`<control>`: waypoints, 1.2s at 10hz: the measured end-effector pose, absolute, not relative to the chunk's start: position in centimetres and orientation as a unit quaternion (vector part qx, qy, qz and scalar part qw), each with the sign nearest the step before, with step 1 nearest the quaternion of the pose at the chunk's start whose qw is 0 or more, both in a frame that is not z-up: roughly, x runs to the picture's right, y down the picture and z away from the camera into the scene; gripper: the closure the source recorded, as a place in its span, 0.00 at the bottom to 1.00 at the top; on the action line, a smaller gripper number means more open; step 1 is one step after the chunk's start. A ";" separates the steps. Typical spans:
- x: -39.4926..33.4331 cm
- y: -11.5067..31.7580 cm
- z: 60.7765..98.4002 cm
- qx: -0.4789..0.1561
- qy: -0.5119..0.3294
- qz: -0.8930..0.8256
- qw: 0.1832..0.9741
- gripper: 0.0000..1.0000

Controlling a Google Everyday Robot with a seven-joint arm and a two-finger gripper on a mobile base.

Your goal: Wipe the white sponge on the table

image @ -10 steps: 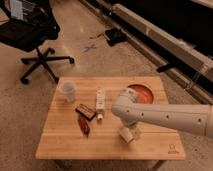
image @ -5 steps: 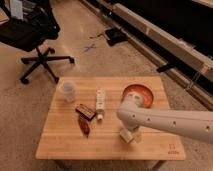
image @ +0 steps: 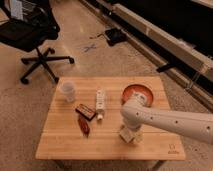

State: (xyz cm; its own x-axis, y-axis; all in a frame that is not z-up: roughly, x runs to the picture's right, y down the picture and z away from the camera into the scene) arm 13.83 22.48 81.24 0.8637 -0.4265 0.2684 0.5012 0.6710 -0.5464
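Gripper (image: 129,131): low over the table top in the lower middle of the frame, at the end of the white arm (image: 170,120) that reaches in from the right edge. It sits right on a pale block, which we take for the white sponge (image: 135,139). The gripper is open, not clamped on the sponge, but we cannot tell whether it is bearing down on it; the wrist covers the contact.

Sponge: lies flat on the table (image: 65,142), towards the lower right part of the top, below the orange bowl (image: 137,94) and apart from it. Its lower left part shows past the gripper.

Handling, as we judge it: light, soft and squashy. It will give under pressure and may buckle or drag on the wood if pushed from one edge. We think the best hold is across the short sides, low on the block, with steady downward pressure so that the flat face stays on the planks. It is not fragile and should be slippery only if wet.

Further out, centre of the table: a white tube (image: 100,102) lying lengthwise, a small dark packet (image: 85,111) and a red object (image: 83,126) to its left. A plastic cup (image: 68,91) stands upper left on the top. All are well apart from the sponge.

Off the table, upper left of the frame: a black office chair (image: 30,35) on the floor.
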 end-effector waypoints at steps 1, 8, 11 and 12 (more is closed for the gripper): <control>13.9 22.6 81.5 -0.318 -0.061 -0.256 0.911 0.20; 15.0 22.4 82.8 -0.332 -0.094 -0.239 0.908 0.51; 15.0 22.5 82.9 -0.342 -0.096 -0.236 0.905 0.84; 15.0 22.5 82.8 -0.342 -0.096 -0.236 0.904 0.91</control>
